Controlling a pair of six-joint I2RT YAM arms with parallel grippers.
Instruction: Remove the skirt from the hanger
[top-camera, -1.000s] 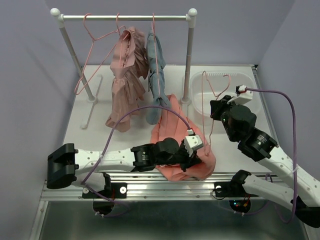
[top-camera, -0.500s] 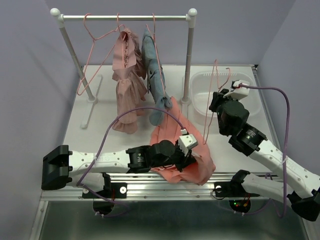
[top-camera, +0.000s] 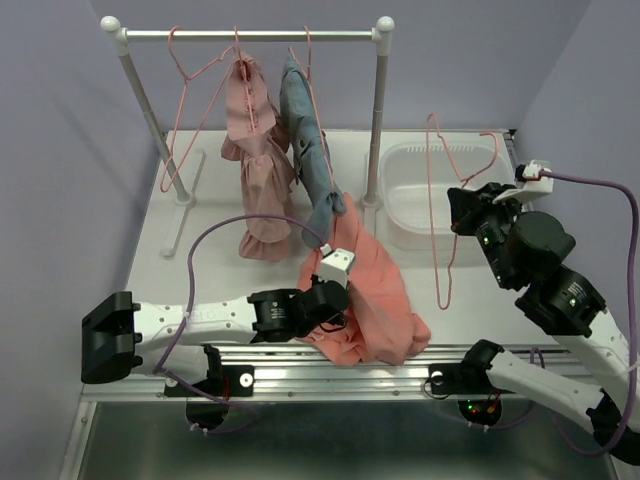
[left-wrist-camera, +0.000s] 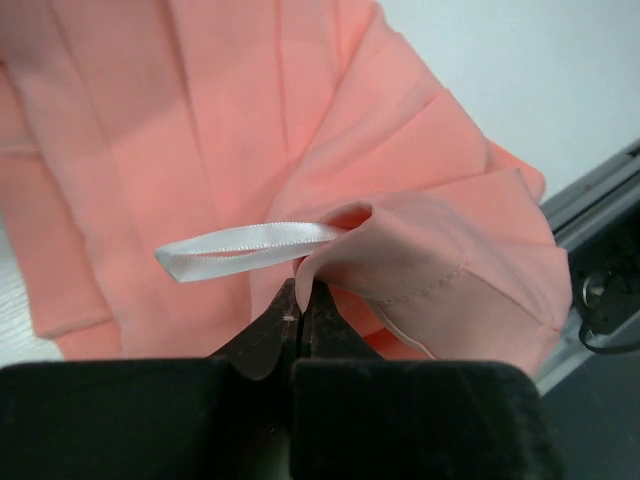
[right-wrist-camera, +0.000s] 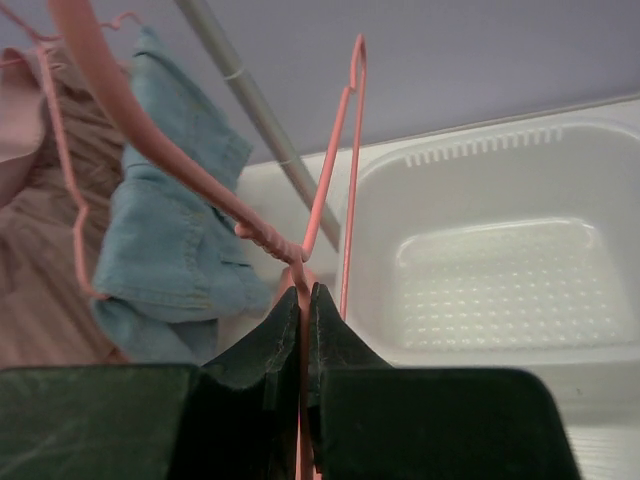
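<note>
The dusty-pink ruffled garment (top-camera: 255, 170) hangs on a pink hanger (top-camera: 238, 55) from the rack rail, far from both grippers; it also shows at the left edge of the right wrist view (right-wrist-camera: 35, 300). My left gripper (top-camera: 343, 298) (left-wrist-camera: 300, 290) is shut on a fold of a smooth coral-orange skirt (top-camera: 375, 295) (left-wrist-camera: 200, 120) lying at the table's front edge, beside its white ribbon loop (left-wrist-camera: 240, 245). My right gripper (top-camera: 460, 203) (right-wrist-camera: 303, 292) is shut on a bare pink wire hanger (top-camera: 440, 230) (right-wrist-camera: 340, 150), held up beside the basin.
A blue-grey garment (top-camera: 305, 140) (right-wrist-camera: 170, 240) hangs next to the dusty-pink one. An empty pink hanger (top-camera: 180, 110) hangs at the rail's left. The rack's right post (top-camera: 376, 130) stands beside a white plastic basin (top-camera: 440, 148) (right-wrist-camera: 600, 115) at the back right.
My right gripper carried the bare hanger up and to the right, away from the coral skirt. My left gripper drew back left with the cloth. The hanging garments swayed.
</note>
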